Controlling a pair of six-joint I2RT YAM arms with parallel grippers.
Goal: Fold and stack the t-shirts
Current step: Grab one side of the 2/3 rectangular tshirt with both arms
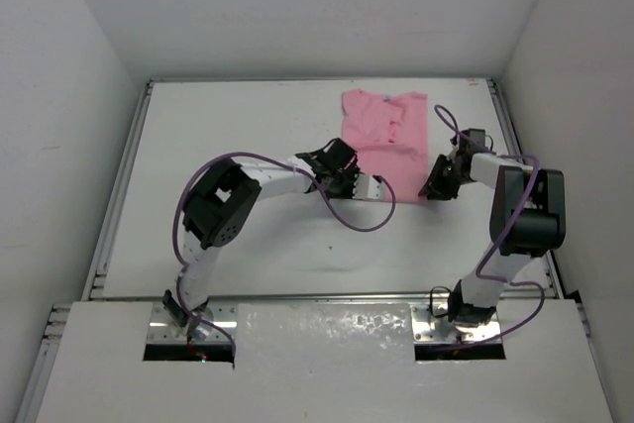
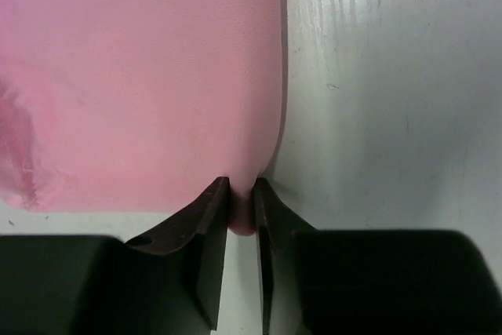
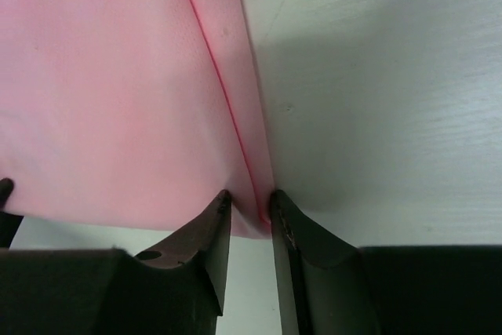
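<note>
There is one t-shirt (image 1: 384,131), pink, lying flat on the table (image 1: 248,146) towards its far edge and right of the middle. Its long axis runs from near to far, with the collar at the far end and the hem nearest my bases.

My left gripper (image 1: 374,188) sits at the hem's near-left corner. Its jaws are narrow, with a nub of pink cloth pinched between them in the left wrist view. My right gripper (image 1: 436,185) is at the near-right corner, pinched on the cloth in the same way.

From both grippers the whole shirt lies ahead, towards the far edge. Neither arm is nearer, since each has its own corner. I judge the next fold means carrying the hem towards the collar.
</note>
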